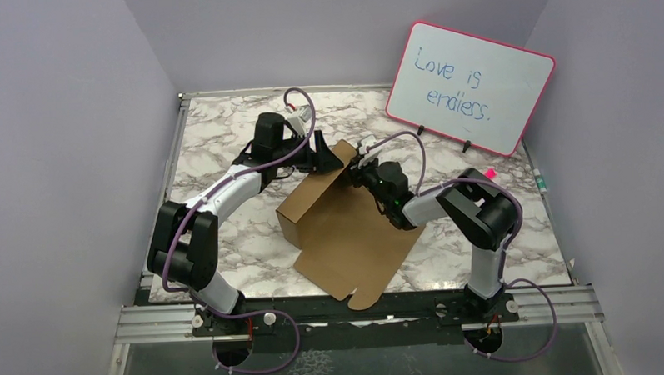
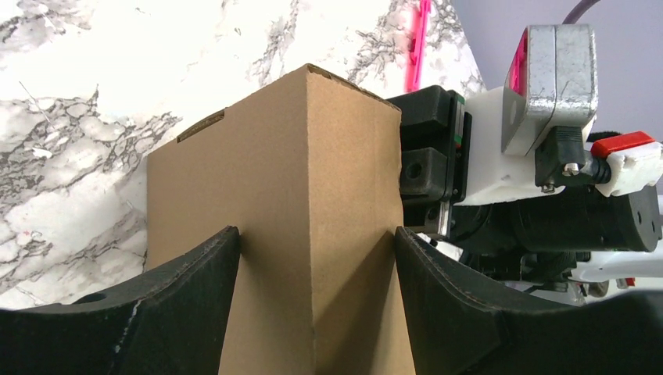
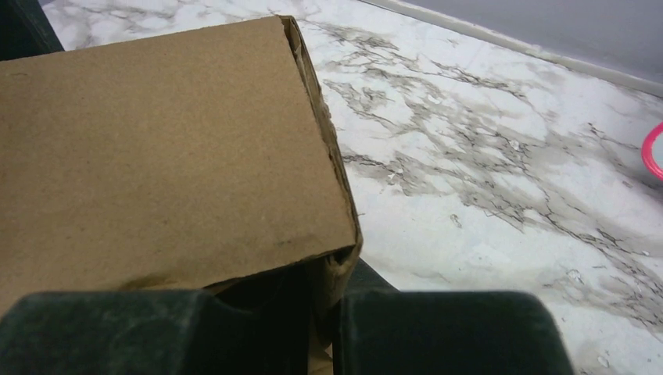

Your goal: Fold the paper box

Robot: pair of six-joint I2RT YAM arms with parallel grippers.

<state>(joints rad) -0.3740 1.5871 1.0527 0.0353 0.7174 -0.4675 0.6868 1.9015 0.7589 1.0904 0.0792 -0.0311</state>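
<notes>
On marble table [image 1: 219, 141], half-hidden paper box [image 1: 347, 237]

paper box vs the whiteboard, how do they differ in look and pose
The paper box is plain brown cardboard; the whiteboard is white, pink-framed, with blue handwriting. The box lies half folded on the table, part raised; the whiteboard stands propped at the far right. The left gripper and right gripper hold the box; the whiteboard is untouched. Both are rectangular.
</notes>
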